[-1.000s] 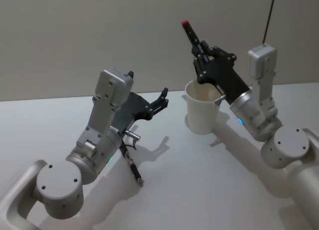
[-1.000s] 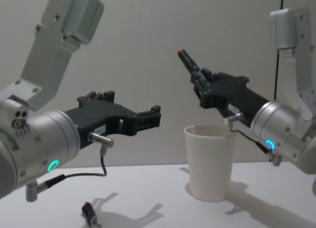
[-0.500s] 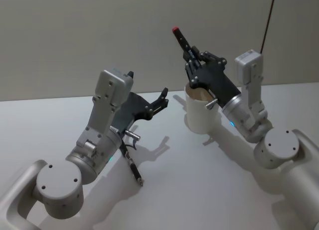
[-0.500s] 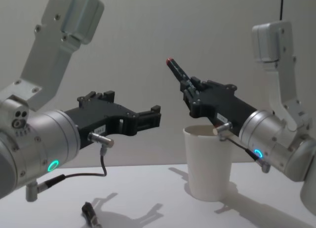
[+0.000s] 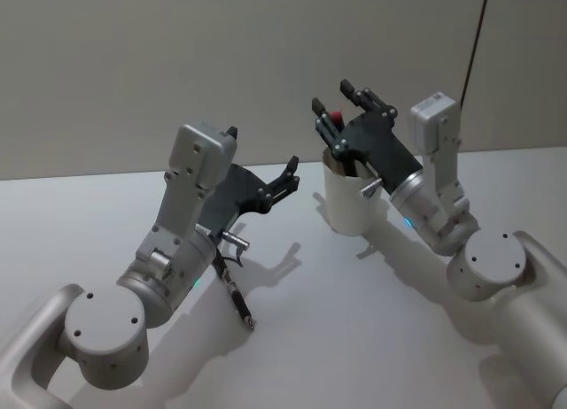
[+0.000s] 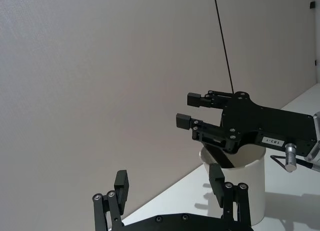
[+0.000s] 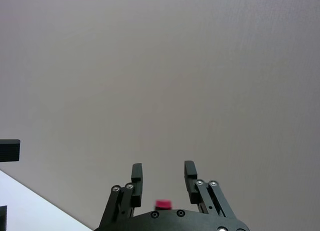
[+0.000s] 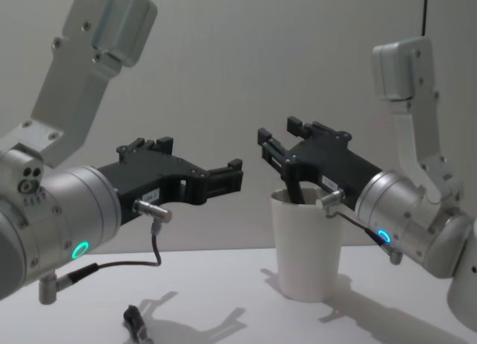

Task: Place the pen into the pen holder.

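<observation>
The white paper cup serving as pen holder [image 5: 348, 205] [image 8: 305, 247] [image 6: 246, 191] stands on the table. A dark pen with a red cap [image 5: 334, 124] [image 7: 162, 205] leans inside it, its shaft [image 6: 220, 157] going down into the cup. My right gripper [image 5: 337, 99] [image 8: 279, 132] [image 7: 163, 168] [image 6: 189, 110] hovers just over the cup's rim, open, its fingers apart on either side of the pen's cap. My left gripper [image 5: 291, 175] [image 8: 229, 177] [image 6: 168, 176] is open in the air to the left of the cup, holding nothing.
A second dark pen [image 5: 237, 301] [image 8: 137, 323] lies on the white table [image 5: 354, 338] below my left arm. A plain wall stands close behind the cup. A thin black cable [image 5: 477, 37] hangs down at the back right.
My right gripper moved left and down over the cup and opened. The red-capped pen dropped from its grip into the cup. The left arm stayed still.
</observation>
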Tool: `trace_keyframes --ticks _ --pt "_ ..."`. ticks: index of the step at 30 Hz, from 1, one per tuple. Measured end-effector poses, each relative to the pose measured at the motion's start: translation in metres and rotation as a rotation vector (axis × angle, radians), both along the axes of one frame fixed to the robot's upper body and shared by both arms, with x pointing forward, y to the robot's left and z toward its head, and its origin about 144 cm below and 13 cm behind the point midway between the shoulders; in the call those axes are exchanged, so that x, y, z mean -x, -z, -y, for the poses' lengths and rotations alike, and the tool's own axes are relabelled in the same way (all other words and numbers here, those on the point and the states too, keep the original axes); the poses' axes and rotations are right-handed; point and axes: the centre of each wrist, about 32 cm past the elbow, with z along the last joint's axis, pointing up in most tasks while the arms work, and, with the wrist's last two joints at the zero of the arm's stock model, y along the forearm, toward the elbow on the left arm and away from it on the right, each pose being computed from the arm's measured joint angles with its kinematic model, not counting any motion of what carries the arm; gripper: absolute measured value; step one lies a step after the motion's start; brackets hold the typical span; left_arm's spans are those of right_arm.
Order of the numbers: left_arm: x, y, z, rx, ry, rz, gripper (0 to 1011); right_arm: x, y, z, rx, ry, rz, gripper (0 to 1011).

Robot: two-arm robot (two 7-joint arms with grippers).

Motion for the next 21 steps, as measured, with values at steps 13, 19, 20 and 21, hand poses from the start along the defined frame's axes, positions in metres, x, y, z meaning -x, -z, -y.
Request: trace_keyframes --ticks 13,19,20,21 --pt "0.0000 0.0000 0.0000 0.000 0.000 0.000 1001 -0.0003 0.0003 -0.0005 0.001 -0.002 0.001 875" --pt "0.0000 0.0000 0.0000 0.000 0.000 0.000 1001 0.0040 -0.0022 0.0020 -0.020 0.004 -0.014 1001" --pt "0.0000 0.0000 0.0000 0.000 0.000 0.000 1001 0.0052 -0.0029 0.0026 -0.024 0.005 -0.015 1001" --pt "0.0000 0.0000 0.0000 0.000 0.000 0.000 1001 0.0063 -0.0034 0.0033 -0.026 0.006 -0.018 1001"
